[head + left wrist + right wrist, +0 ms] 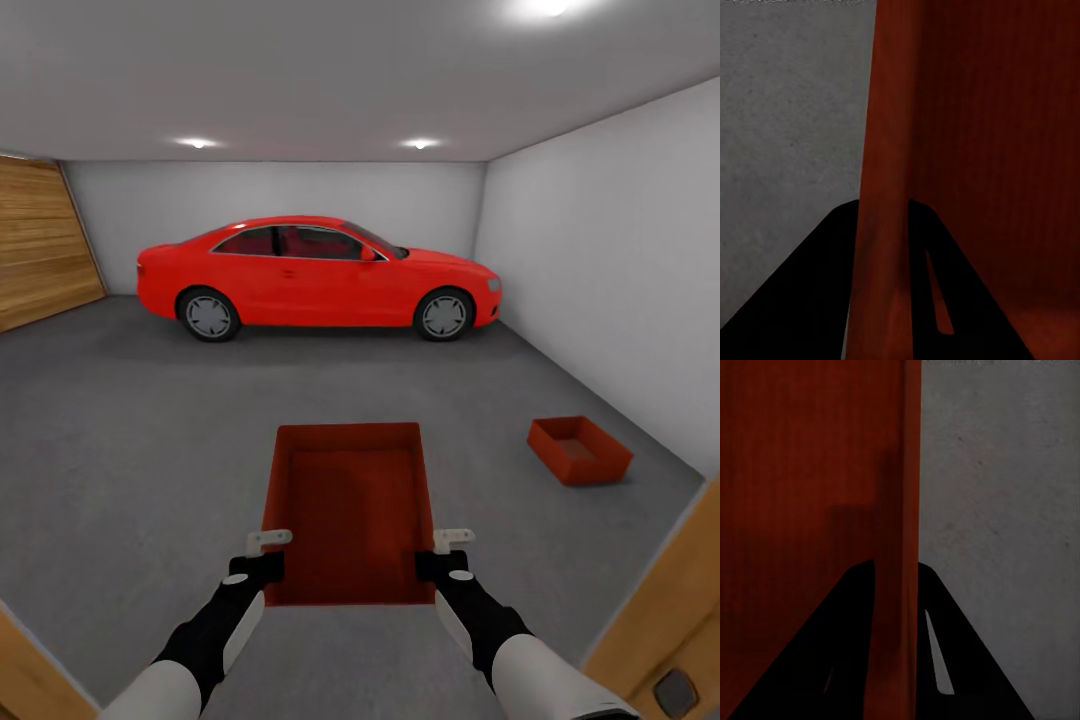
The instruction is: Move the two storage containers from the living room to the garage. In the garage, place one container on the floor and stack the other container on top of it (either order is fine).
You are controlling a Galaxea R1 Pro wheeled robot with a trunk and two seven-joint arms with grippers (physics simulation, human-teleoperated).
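Wood-panelled edges [655, 640] cut off both lower corners of the head view, and the robot's forearms run out of the bottom of the picture. Just ahead of the robot, the left gripper [268, 556] and right gripper [452, 553] each clasp a long wall of the nearer storage container [347, 510], an orange-red open-top bin held level between them with nothing inside. In the left wrist view the left gripper [881, 277] straddles the container's wall [881, 150], one dark finger [802, 300] outside and the other inside; the right wrist view shows the right gripper [894, 637] pinching the opposite wall [900, 510] the same way. The near rim of the held bin is partly masked by the wrists. Below and around it lies the floor [120, 440], dark grey speckled concrete. Farther off to the right, near the white side wall [610, 270], the second storage container [580, 450] sits on the floor, also empty, well apart from the first. At the back of the garage a red car [320, 278] stands side-on before the rear wall, with a wooden door [40, 240] at far left partly out of frame
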